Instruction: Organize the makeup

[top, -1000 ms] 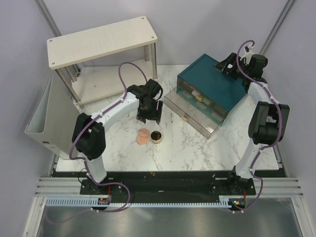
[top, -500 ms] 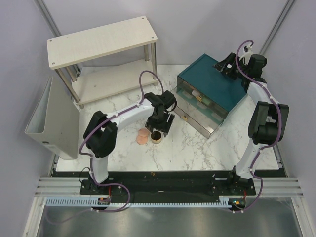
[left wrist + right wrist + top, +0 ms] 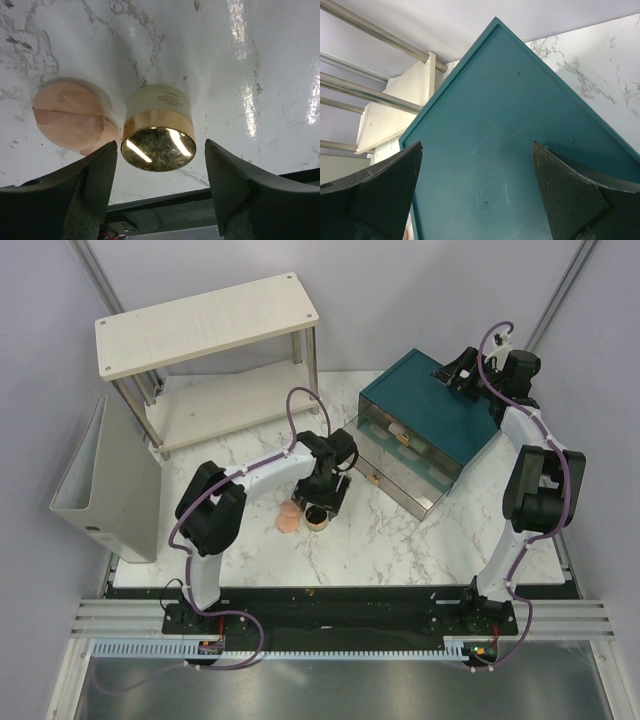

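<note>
A round gold-rimmed pot (image 3: 317, 518) (image 3: 158, 145) stands on the marble table, with a peach-pink sponge (image 3: 289, 517) (image 3: 70, 117) touching its left side. My left gripper (image 3: 325, 500) (image 3: 160, 167) hangs open just above the pot. In the left wrist view its two dark fingers flank the pot without touching it. My right gripper (image 3: 458, 375) (image 3: 477, 150) is open over the top of the large teal box (image 3: 430, 410) (image 3: 495, 100), holding nothing. A pale item (image 3: 401, 432) shows inside the box's upper drawer.
Two drawers (image 3: 395, 472) in the teal box face the pot. A wooden two-level shelf (image 3: 205, 325) stands at the back left. A grey bin (image 3: 95, 475) leans at the table's left edge.
My left arm swung right and toward the front, bringing its open gripper from behind the sponge to over the pot. The right arm stayed still.
</note>
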Robot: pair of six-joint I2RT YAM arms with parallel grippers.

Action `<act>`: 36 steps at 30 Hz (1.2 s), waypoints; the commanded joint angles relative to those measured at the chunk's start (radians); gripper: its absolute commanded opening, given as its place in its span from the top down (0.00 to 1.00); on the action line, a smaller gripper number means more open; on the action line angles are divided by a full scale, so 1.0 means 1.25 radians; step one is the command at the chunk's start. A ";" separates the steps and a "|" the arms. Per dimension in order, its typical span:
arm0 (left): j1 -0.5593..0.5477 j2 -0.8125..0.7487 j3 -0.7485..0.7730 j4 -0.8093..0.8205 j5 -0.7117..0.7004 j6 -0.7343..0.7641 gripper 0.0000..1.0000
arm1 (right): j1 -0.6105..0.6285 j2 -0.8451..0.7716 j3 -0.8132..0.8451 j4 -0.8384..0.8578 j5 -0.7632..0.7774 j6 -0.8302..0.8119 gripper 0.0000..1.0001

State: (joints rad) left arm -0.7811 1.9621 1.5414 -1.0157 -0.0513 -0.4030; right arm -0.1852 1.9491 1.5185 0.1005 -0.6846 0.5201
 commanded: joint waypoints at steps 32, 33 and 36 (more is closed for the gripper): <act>-0.003 -0.042 0.218 0.089 -0.066 0.057 0.98 | 0.013 0.016 -0.007 0.018 -0.025 0.016 0.02; -0.003 -0.010 0.275 0.084 -0.061 0.065 0.98 | 0.014 0.018 -0.008 0.018 -0.025 0.017 0.02; -0.003 0.056 0.387 0.075 -0.038 0.067 0.98 | 0.016 0.016 -0.012 0.018 -0.025 0.016 0.02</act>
State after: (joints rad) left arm -0.7811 1.9614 1.8473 -0.9451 -0.1036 -0.3714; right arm -0.1749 1.9556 1.5185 0.1131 -0.6975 0.5354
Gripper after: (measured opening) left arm 0.633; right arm 0.982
